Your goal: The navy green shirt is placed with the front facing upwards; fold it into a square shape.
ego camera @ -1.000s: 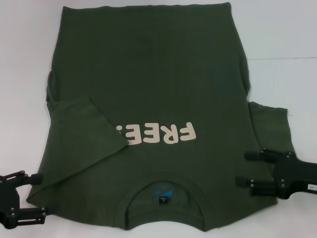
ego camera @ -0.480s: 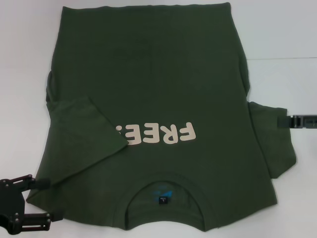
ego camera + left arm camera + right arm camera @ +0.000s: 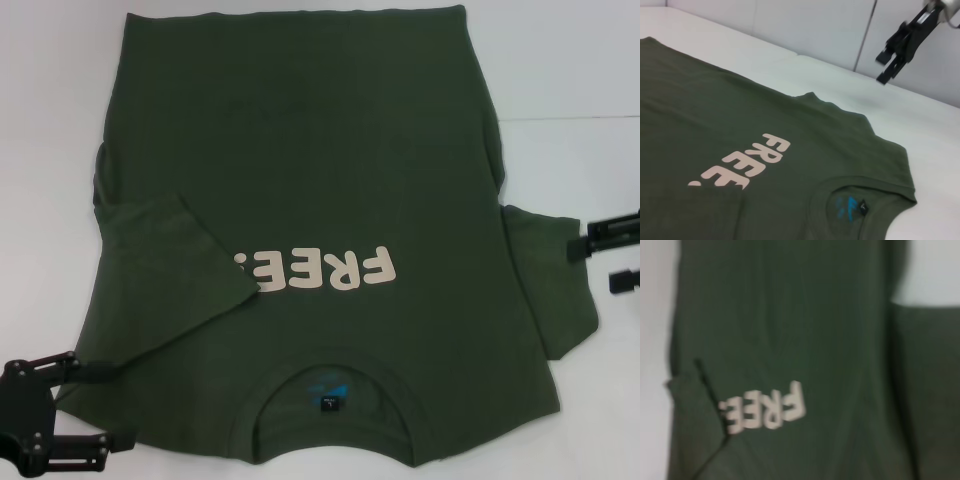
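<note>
The navy green shirt [image 3: 320, 170] lies flat on the white table with its front up, its collar [image 3: 335, 405] nearest me and the cream "FREE!" print [image 3: 325, 270] upside down. Its left sleeve [image 3: 165, 275] is folded in over the chest and hides part of the print. Its right sleeve [image 3: 550, 280] lies spread out. My left gripper [image 3: 108, 405] is open, its fingers on either side of the shirt's near left shoulder corner. My right gripper [image 3: 597, 262] is open and empty at the right sleeve's outer edge. In the left wrist view it [image 3: 892, 57] hangs above the table.
The white table [image 3: 50, 100] surrounds the shirt on all sides. A seam line [image 3: 570, 118] runs across it at the right. A pale wall [image 3: 805, 25] stands behind the table in the left wrist view.
My right gripper has left the shirt's near right shoulder and moved out to the right sleeve's edge. My left gripper has barely moved, still at the near left shoulder corner.
</note>
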`<state>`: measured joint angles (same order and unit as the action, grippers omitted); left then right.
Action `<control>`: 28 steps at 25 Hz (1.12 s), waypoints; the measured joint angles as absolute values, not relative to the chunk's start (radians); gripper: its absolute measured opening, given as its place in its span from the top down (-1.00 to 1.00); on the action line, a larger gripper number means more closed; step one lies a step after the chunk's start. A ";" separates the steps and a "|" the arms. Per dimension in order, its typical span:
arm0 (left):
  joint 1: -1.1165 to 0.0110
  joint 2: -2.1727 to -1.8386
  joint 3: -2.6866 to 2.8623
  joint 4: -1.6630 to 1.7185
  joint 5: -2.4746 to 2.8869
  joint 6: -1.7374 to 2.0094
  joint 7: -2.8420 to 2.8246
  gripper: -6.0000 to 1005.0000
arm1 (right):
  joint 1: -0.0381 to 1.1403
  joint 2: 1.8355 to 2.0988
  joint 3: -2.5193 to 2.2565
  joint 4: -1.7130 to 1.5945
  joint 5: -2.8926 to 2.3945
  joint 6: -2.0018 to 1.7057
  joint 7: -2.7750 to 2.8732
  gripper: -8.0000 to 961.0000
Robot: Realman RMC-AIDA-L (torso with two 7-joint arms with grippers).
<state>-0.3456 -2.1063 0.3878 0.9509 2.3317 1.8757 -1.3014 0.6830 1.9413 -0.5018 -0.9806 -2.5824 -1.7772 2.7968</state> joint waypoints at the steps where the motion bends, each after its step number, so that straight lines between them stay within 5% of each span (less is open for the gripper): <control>1: -0.346 -2.106 0.394 0.951 2.332 1.878 -1.301 -0.81 | 0.690 1.939 -0.502 -0.970 -2.614 -1.770 2.807 -0.81; 28: -0.348 -2.111 0.441 0.940 2.331 1.855 -1.299 -0.81 | 0.707 1.931 -0.499 -0.729 -2.766 -1.521 2.778 -0.80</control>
<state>-0.3482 -2.1107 0.4405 0.9402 2.3312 1.8553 -1.2988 0.7073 1.9310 -0.4994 -0.7294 -2.7662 -1.5209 2.7776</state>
